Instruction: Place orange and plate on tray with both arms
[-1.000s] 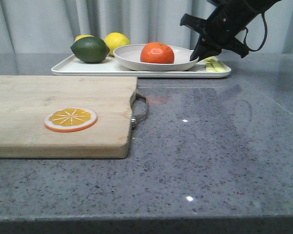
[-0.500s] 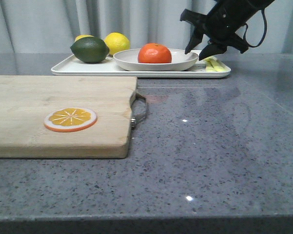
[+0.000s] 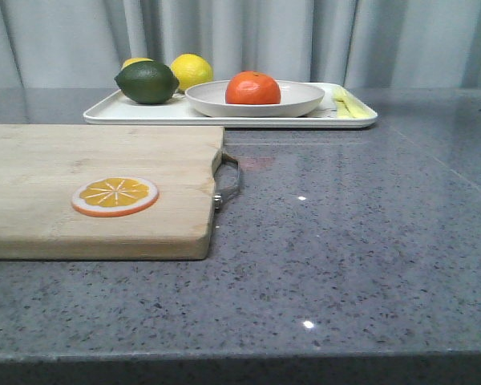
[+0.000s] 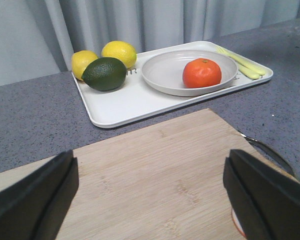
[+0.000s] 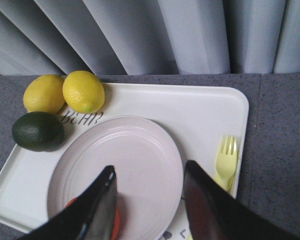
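Observation:
The orange (image 3: 253, 87) sits in the off-white plate (image 3: 303, 101), and the plate rests on the white tray (image 3: 144, 115) at the back of the table. Neither gripper shows in the front view. My right gripper (image 5: 149, 170) hovers open above the plate (image 5: 140, 145), apart from it; its left finger hides most of the orange (image 5: 117, 222). My left gripper (image 4: 150, 195) is wide open and empty over the wooden cutting board (image 4: 160, 170), well short of the tray (image 4: 120, 100), plate (image 4: 162, 75) and orange (image 4: 202, 72).
Two lemons (image 3: 191, 69) and a dark green lime (image 3: 147, 82) lie on the tray's left part. A pale yellow fork (image 3: 346, 103) lies at its right end. The cutting board (image 3: 88, 188) carries a flat orange slice (image 3: 115, 196). A curtain hangs behind.
The right gripper opened off the plate's right rim, lifted away and has left the front view. The plate with the orange settled flat on the tray.

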`<state>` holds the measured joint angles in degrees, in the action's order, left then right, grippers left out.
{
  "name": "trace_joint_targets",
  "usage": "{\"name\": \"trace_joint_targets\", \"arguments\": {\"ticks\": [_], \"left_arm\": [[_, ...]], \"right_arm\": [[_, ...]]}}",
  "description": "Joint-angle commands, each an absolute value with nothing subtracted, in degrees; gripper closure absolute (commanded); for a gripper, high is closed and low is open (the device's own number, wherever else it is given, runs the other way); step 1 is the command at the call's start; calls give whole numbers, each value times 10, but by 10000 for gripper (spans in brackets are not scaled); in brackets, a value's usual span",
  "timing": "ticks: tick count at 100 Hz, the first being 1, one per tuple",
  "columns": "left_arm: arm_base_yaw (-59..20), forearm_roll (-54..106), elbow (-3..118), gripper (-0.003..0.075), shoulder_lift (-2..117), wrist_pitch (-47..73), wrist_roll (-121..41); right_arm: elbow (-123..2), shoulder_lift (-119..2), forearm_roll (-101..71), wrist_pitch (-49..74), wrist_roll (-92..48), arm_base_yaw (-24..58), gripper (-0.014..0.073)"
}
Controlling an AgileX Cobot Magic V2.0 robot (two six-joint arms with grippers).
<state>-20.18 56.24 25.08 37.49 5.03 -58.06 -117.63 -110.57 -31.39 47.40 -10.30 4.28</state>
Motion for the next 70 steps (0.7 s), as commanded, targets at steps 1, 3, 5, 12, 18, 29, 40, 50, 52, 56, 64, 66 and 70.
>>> {"name": "trace_joint_targets", "arguments": {"ticks": [1,3,5,12,18,29,40,50,52,56,64,66,70], "left_arm": [[-201,571,266,155,374,27,-576],[-201,571,266,155,374,27,-576],[-201,571,266,155,374,27,-576],[-201,571,266,155,374,27,-576],[-201,571,266,155,374,27,-576],[-201,571,266,155,374,27,-576],[-201,571,266,155,374,27,-576],[-201,571,266,155,374,27,-575],[-201,571,266,155,374,27,-575],[-201,571,266,155,374,27,-575],[-201,571,266,155,374,27,-575],[-201,571,266,155,374,27,-575],[-201,571,266,155,374,27,-575]], "right_arm": [[-1178,-1027,-323,485,-140,31,250],[-1173,-1017,-322,488,-146,30,250],[-1166,-1006,-321,490,-153,29,250],[-1137,-967,-319,493,-171,28,250],[-1108,-929,-319,491,-187,28,250],[-1028,-861,-319,483,-222,28,250],[-931,-783,-319,452,-249,28,250],[-817,-708,-319,409,-273,28,250],[-793,-691,-318,398,-278,28,250],[-752,-656,-316,376,-284,28,250],[-664,-593,-310,332,-287,28,250],[-641,-581,-307,325,-287,28,250],[-597,-548,-299,303,-287,28,250]]}}
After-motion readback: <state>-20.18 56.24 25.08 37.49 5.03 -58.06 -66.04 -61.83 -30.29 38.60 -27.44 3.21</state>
